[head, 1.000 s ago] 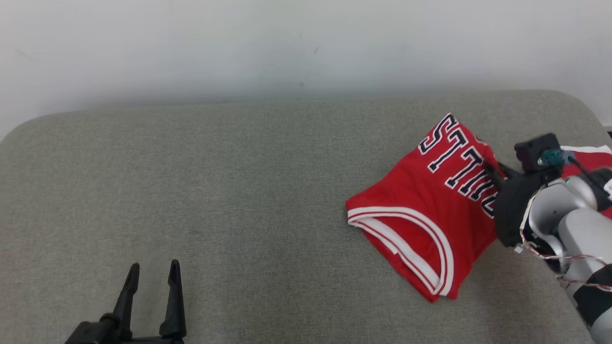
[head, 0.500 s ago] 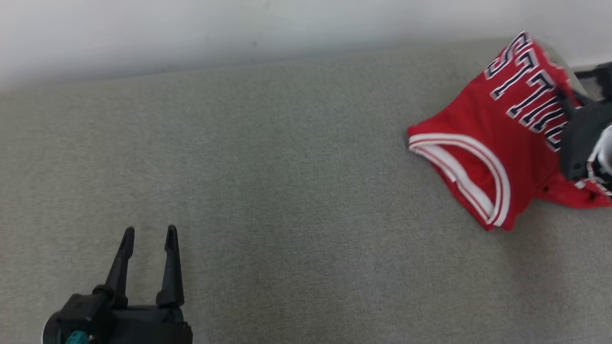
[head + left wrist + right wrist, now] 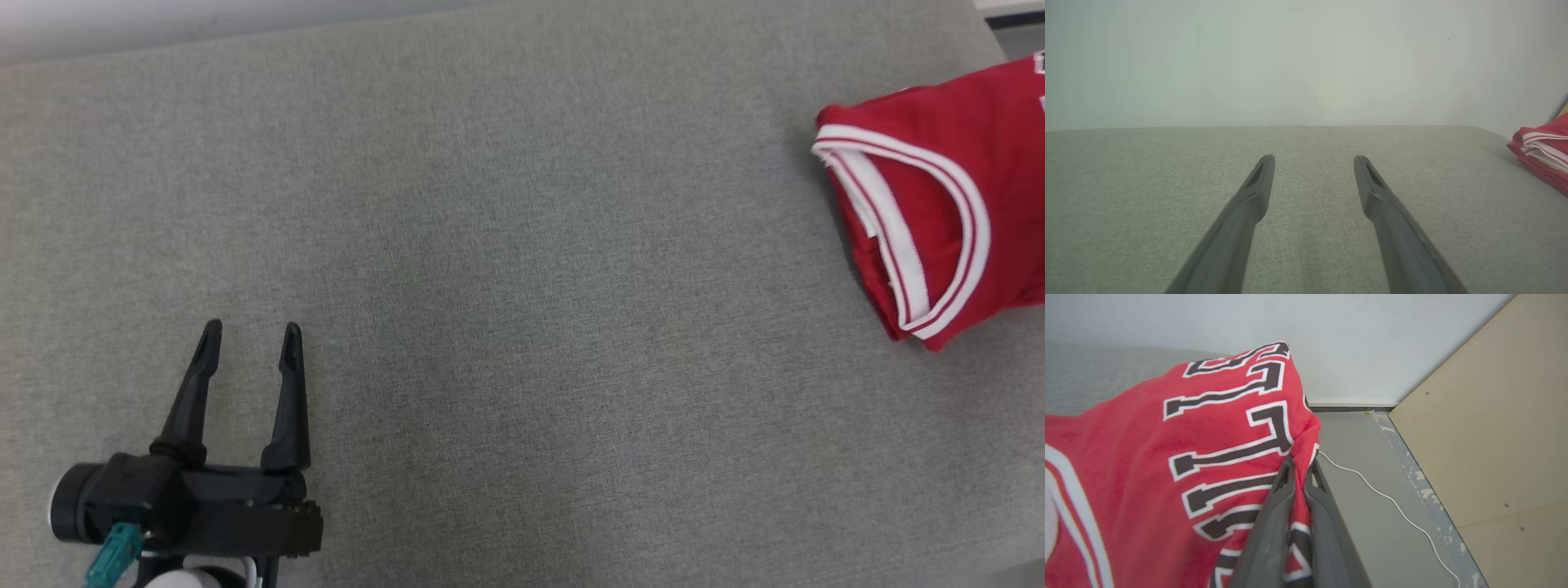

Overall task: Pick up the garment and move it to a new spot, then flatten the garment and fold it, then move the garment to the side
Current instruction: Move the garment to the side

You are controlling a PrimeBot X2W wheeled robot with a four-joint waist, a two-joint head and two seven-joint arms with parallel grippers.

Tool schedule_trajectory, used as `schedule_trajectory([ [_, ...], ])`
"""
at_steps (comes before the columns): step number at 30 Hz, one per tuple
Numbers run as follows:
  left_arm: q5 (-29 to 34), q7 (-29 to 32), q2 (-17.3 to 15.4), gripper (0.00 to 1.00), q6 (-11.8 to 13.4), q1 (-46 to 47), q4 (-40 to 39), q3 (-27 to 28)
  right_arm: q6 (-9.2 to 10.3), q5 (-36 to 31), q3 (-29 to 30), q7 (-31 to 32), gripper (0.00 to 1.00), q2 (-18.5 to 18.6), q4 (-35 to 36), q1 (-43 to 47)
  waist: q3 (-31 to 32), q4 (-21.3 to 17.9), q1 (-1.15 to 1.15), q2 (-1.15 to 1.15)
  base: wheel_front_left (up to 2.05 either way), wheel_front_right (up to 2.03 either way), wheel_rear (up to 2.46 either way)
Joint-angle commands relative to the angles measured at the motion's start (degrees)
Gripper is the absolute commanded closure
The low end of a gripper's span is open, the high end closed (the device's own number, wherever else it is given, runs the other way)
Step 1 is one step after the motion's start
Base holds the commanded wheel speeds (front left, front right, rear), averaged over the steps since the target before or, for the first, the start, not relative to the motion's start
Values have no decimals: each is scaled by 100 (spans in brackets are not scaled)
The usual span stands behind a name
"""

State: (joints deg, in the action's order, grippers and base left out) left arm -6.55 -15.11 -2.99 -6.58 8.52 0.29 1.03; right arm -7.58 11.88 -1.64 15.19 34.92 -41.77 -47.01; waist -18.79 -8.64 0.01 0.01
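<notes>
Head view: the left gripper (image 3: 252, 328) sits at the lower left above the grey cushion (image 3: 522, 245), with its dark fingers pointing up the picture. The garment (image 3: 922, 204) is at the far right edge, well apart from that gripper.
Left wrist view: both fingers stand wide apart with nothing between them, and only bare grey fabric shows beneath. A pale wall (image 3: 1290, 61) rises behind the cushion's far edge. A corner of the red cloth shows at the right border.
Right wrist view: the right gripper (image 3: 1300, 465) has its two fingers pressed almost together, and a bunch of red fabric is pinched between the tips.
Garment look: a red jersey with white-and-red banded trim, folded into layers. Its trimmed opening faces the middle of the cushion. Dark block letters outlined in white run across the part nearest the right gripper.
Garment place: it is near the cushion's right end, with its left part lying on the grey surface. The pinched part rises to the closed fingertips.
Beyond the cushion: a grey floor (image 3: 1355, 457), a thin white cable (image 3: 1392, 498) trailing across it, and a beige panel (image 3: 1486, 416) to the right.
</notes>
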Motion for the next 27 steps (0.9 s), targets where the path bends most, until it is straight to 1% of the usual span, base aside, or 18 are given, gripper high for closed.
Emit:
schedule_trajectory([
  [1,65,-1,-55,0,-11,118,-44,16,19,-255,269,-93,100,-71,-114,-36,-229,4,-1,-1,0,0,0],
  [4,104,-1,-117,0,-36,216,-53,22,19,-743,768,-226,100,-192,-335,-43,-311,22,-1,-1,0,0,0],
  [5,121,-1,-150,0,-41,256,-61,25,19,-1052,1022,-317,100,-291,-436,-42,-340,34,-1,-1,0,0,0],
  [7,139,-1,-170,0,-52,287,-68,31,19,-1344,1249,-408,48,-426,-447,-17,-340,32,-1,-1,0,0,0],
  [8,146,-1,-175,0,-57,298,-67,34,19,-1509,1360,-465,0,-455,-413,-7,-335,30,-1,-1,0,0,0],
  [10,164,-1,-181,0,-65,309,-63,35,19,-1775,1547,-560,0,-591,-378,33,-303,25,-1,-1,0,0,0],
  [13,162,-1,-180,0,-70,272,-25,57,19,-2053,1671,-710,0,-734,-384,58,-208,9,-1,-1,0,0,0],
  [16,125,-1,-153,0,-74,208,19,97,19,-2229,1658,-877,0,-926,-398,137,-29,4,-1,-1,0,0,0],
  [18,82,-1,-121,0,-73,117,68,137,19,-2233,1624,-1058,0,-1050,-322,217,132,13,-1,-1,0,0,0],
  [21,-8,-1,-79,0,-50,-48,161,229,19,-2051,1467,-1473,0,-1325,-159,428,437,35,-1,-1,0,0,0],
  [22,-8,-1,-79,0,-50,-48,161,229,19,-2051,1467,-1473,0,-1325,-159,428,437,35,-1,-1,0,0,0],
  [27,-92,-1,-36,0,-4,-416,294,387,19,-1578,935,-2303,0,-1721,389,1080,982,83,-1,-1,0,0,0],
])
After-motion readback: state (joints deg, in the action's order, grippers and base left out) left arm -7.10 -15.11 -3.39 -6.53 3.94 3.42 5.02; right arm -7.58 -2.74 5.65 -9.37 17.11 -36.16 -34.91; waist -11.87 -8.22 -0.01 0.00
